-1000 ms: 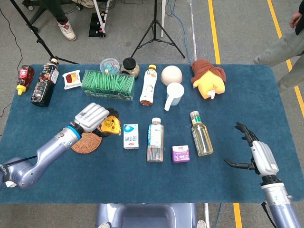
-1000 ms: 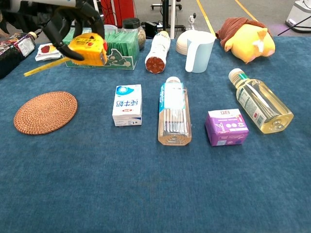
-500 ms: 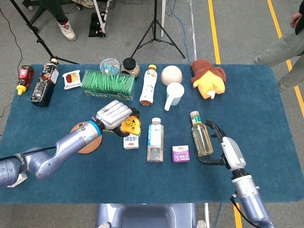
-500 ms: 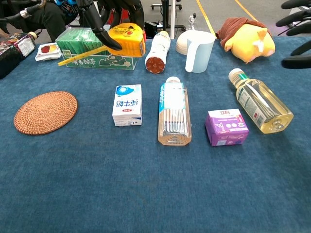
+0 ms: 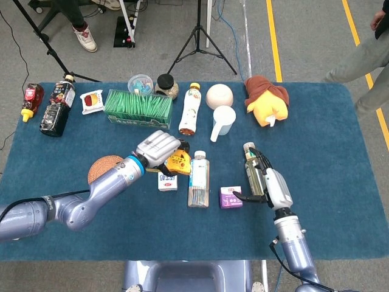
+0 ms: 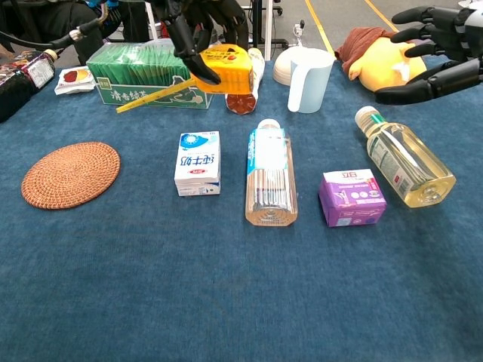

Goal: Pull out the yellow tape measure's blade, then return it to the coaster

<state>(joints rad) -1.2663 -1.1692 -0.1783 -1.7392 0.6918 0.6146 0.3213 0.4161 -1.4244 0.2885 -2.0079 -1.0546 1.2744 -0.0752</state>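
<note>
The tape measure [image 6: 227,68] is gripped aloft by the left hand [image 5: 157,148], blade [image 6: 155,95] partly drawn; the right hand [image 6: 430,49] is spread, empty.

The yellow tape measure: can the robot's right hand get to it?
Probably yes. The right hand is open over the oil bottle, while the left hand holds the yellow tape measure in the air, with nothing between them.
</note>
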